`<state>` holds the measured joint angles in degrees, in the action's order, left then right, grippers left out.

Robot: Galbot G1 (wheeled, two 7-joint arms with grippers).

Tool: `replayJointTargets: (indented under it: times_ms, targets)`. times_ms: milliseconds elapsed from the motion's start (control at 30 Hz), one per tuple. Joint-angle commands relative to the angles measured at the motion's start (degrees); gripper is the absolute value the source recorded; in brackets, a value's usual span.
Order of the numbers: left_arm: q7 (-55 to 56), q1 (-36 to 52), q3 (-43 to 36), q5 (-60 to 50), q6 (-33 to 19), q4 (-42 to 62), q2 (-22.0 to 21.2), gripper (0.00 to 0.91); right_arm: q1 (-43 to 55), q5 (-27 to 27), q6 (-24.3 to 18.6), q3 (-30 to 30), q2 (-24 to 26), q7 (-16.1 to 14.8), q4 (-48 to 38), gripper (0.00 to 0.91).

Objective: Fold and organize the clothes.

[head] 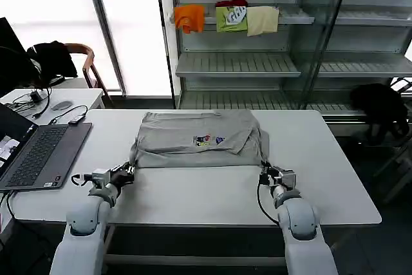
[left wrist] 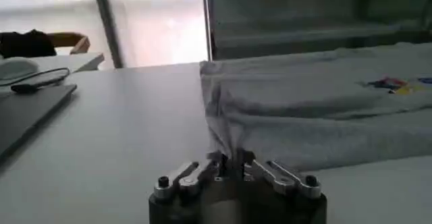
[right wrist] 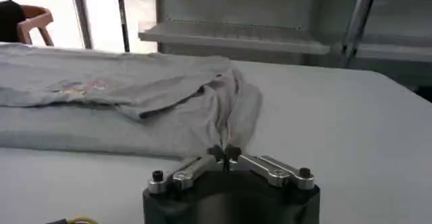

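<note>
Both grippers were down at the near edge of the shirt when you reached this moment. Your left gripper had its fingers pressed together on the near left corner of the cloth; in the left wrist view the left gripper pinched a gathered ridge of grey fabric that rose straight from the fingertips. Your right gripper matched it on the near right corner, and the right wrist view showed the right gripper closed on a similar pucker of cloth.

To do this pull well, you needed to hold both corners together and at the same height, draw them toward the robot to slide the shirt nearer, and keep the span between the grippers taut so the near hem stayed straight. Uneven travel would likely have skewed the shirt, and a pinch that thin could have slipped if you pulled outward too hard.

From the grippers outward, the shirt lay flat across the middle of the white surface, already partly folded, its body stretching from your grippers toward the far edge. A laptop sat well apart on the robot's left.
</note>
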<state>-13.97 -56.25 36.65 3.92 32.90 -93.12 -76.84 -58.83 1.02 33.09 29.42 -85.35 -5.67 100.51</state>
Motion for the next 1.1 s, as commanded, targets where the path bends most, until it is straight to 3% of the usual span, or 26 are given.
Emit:
replayJointTargets:
  times_ms: [33,433,667,1100]
  targets:
    - [-0.4,-2.3,0.5,0.5,0.1,-4.0,0.4,0.000,-2.7,4.0,0.1,0.1,0.3,0.3,4.4,0.000]
    - [-0.3,-15.8,6.0,9.5,0.3,-19.8,4.2,0.000,-14.2,6.5,0.3,0.2,2.5,2.2,20.0,0.000]
    - [0.9,-26.3,10.2,13.9,0.4,-27.6,2.9,0.000,-21.6,6.4,0.2,0.1,3.4,2.5,25.5,0.000]
    - [0.8,-31.6,11.8,14.5,0.3,-27.1,1.4,0.000,-28.2,4.0,0.2,-1.4,3.8,1.6,27.7,0.000]
